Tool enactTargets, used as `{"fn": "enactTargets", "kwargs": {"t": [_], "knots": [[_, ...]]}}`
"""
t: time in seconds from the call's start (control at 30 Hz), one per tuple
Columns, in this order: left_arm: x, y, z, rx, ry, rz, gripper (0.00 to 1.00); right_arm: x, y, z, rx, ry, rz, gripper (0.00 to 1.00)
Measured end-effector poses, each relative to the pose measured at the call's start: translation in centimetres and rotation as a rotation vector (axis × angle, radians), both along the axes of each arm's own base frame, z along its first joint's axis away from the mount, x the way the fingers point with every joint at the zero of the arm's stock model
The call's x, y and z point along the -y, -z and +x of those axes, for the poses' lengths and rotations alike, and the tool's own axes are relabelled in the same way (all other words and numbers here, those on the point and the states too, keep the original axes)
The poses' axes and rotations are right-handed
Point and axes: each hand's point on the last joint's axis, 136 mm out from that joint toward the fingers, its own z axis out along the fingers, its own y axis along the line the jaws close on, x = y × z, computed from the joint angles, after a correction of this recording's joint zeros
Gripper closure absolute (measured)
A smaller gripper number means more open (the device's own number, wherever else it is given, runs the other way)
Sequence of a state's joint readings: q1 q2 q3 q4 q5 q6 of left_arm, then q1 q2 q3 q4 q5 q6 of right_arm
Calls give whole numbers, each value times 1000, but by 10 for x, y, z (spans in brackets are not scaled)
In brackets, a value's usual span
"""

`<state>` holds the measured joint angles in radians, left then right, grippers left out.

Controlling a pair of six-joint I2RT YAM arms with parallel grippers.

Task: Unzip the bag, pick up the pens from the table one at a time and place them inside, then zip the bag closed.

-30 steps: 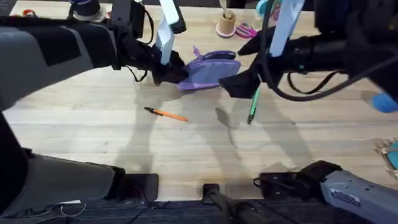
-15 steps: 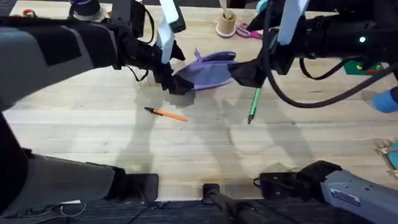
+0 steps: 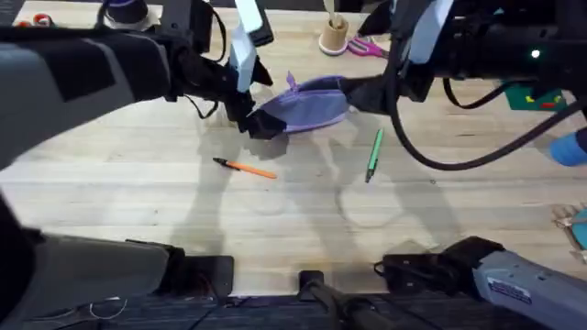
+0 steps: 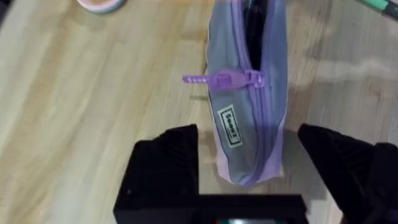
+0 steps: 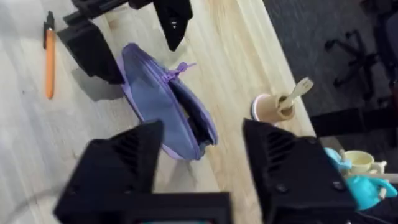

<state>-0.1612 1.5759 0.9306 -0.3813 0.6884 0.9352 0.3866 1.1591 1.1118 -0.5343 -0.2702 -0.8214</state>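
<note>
The lavender bag [image 3: 304, 104] lies on the table [image 3: 275, 211] at the far middle, its zipper partly open. The pull tab [image 4: 219, 79] sticks out sideways, and the dark opening [image 5: 193, 118] shows toward the right end. My left gripper [image 3: 256, 118] is open, its fingers [image 4: 168, 163] straddling the bag's left end [image 4: 245, 134] with small gaps on both sides. My right gripper [image 3: 363, 92] is open at the bag's right end, holding nothing. The orange pen [image 3: 246, 168] lies in front of the bag. The green pen [image 3: 373, 154] lies to the right of it.
A wooden cup with a spoon [image 3: 333, 35] and pink-handled scissors [image 3: 363, 44] stand behind the bag near the far edge. A blue object [image 3: 569, 147] sits at the right edge. Bare tabletop stretches in front of the pens.
My right gripper has moved back and away from above the green pen toward the bag's right end. The bag has settled flatter. The left gripper has stayed at the left end.
</note>
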Motion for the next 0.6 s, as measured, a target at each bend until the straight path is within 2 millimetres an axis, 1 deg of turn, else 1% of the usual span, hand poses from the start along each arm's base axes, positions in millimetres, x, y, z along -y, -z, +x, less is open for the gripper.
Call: {"fn": "enactTargets", "kwargs": {"t": [0.07, 0.13, 0.17, 0.2, 0.23, 0.33, 0.47, 0.6], "knots": [[0, -11, 0, 31, -1, -5, 7, -2, -1, -1, 12, -26, -4, 433], [-3, -25, 0, 69, -7, -12, 7, -5, -3, -2, 18, -52, -1, 664], [-5, -32, -1, 84, -13, -14, 7, -7, -5, -2, 21, -63, 3, 809], [-9, -38, -2, 93, -23, -15, 7, -10, -8, -1, 21, -73, 9, 931], [-13, -42, -2, 98, -35, -15, 7, -12, -10, 1, 21, -83, 15, 962], [-28, -47, -5, 83, -75, -13, 7, -22, -13, 8, 7, -116, 29, 973], [-45, -43, -10, 31, -126, -5, 7, -32, -7, 16, -40, -159, 12, 973], [-52, -38, -14, -9, -148, -1, 8, -34, 3, 18, -118, -196, -51, 973]]}}
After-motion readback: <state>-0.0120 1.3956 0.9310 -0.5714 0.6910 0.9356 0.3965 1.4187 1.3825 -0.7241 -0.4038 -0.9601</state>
